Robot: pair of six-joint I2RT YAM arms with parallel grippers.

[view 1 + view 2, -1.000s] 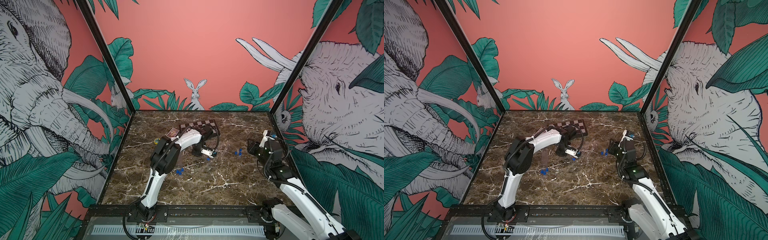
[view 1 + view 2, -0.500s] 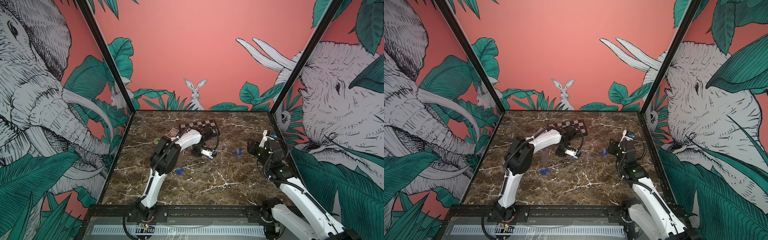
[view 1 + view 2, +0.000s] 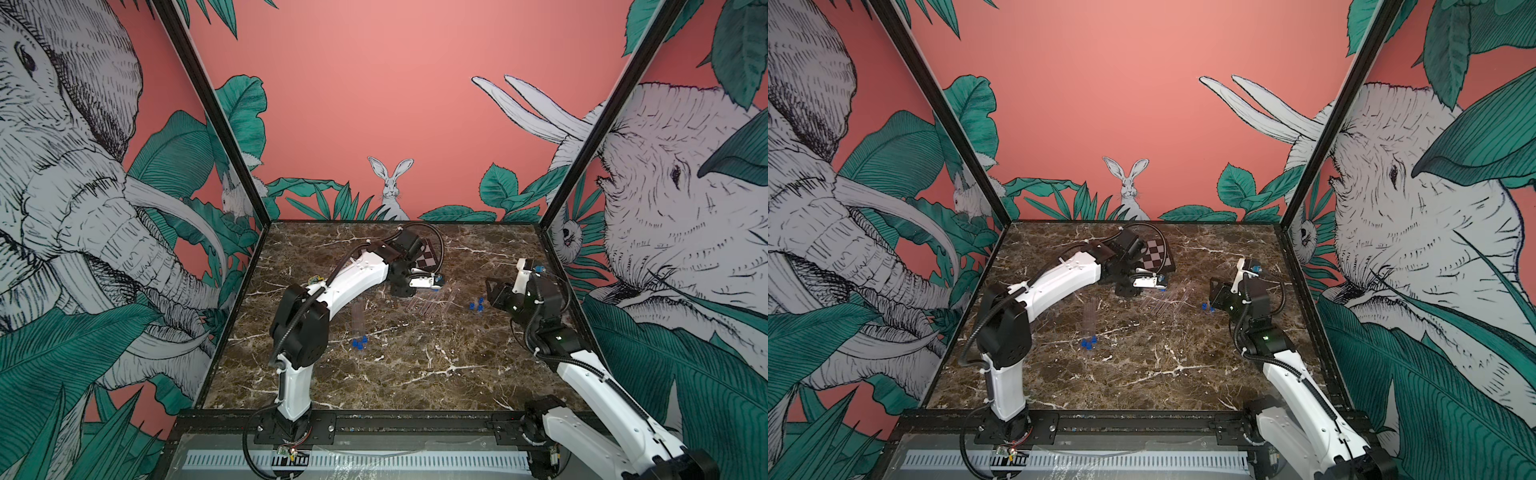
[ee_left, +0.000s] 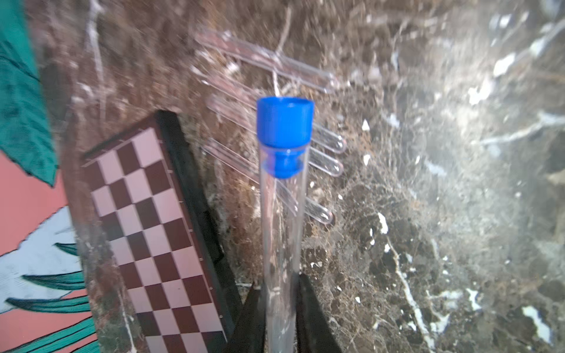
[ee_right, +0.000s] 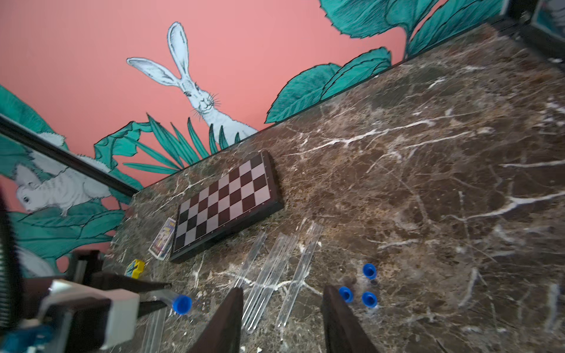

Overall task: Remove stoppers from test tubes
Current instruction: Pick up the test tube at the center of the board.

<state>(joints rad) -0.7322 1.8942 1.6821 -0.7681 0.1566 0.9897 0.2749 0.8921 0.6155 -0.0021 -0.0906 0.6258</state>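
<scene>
**Left arm presents a stoppered tube; right jaws wait apart**

In a top view, the left gripper [image 3: 436,283] sits just in front of the chessboard [image 3: 428,258]. The right gripper [image 3: 492,293] is near three loose stoppers [image 3: 476,305]. What look like more stoppered tubes [image 3: 358,328] lie nearer the front, though they are small there.

In the left wrist view, the jaws are clamped on a clear test tube [image 4: 281,232], with its blue stopper [image 4: 285,128] seated in the free end. Empty tubes [image 4: 324,165] lie on the marble table [image 4: 458,214] beyond.

In the right wrist view, the right jaws stand apart and empty above the empty tubes, and the held tube's stopper is off to one side.

The step in hand looks like presenting the tube for uncapping. Next, the right jaws would need to line up around the stopper's wide cap, close, and pull along the tube's axis while the left grip holds firm.
</scene>
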